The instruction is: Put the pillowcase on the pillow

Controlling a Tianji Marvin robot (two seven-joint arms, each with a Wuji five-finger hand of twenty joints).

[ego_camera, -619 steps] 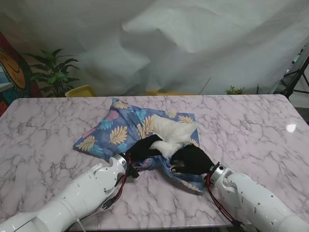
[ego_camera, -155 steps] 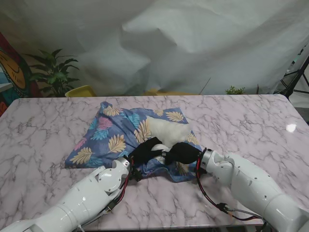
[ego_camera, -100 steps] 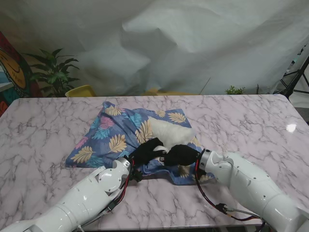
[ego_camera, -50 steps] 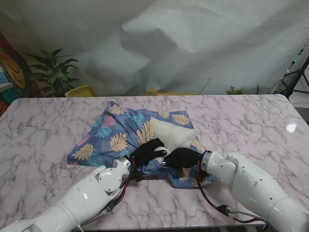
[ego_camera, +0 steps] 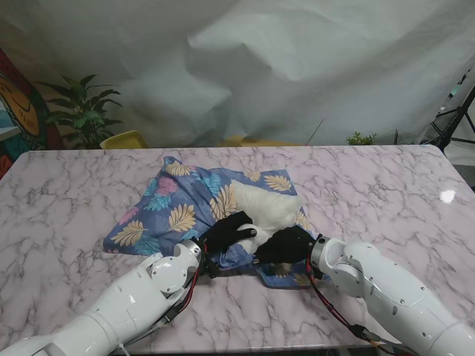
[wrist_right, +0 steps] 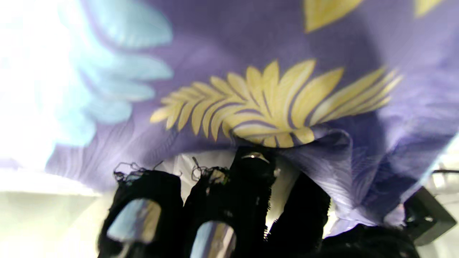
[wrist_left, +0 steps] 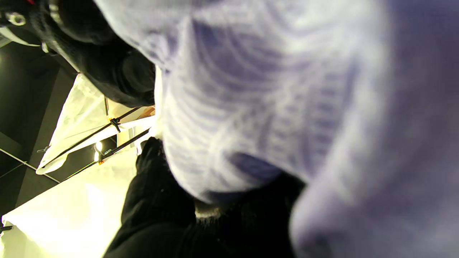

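At the pillowcase (ego_camera: 185, 208) mouth, both hands gripping cloth.

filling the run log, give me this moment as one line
step: casing pillow | left robot hand: shut on pillowcase | right robot hand: shut on pillowcase | pillow: partly out

One pillowcase (ego_camera: 185, 208), one pillow (ego_camera: 267, 205)

The pillowcase (ego_camera: 185, 211) lies on the table (ego_camera: 386, 193), left of middle, with the pillow (ego_camera: 266, 206) sticking out of its right end. Both hands (ego_camera: 230, 231) (ego_camera: 284, 245) sit at its near edge, left beside right. A plant (ego_camera: 82, 111) stands beyond the far left corner.
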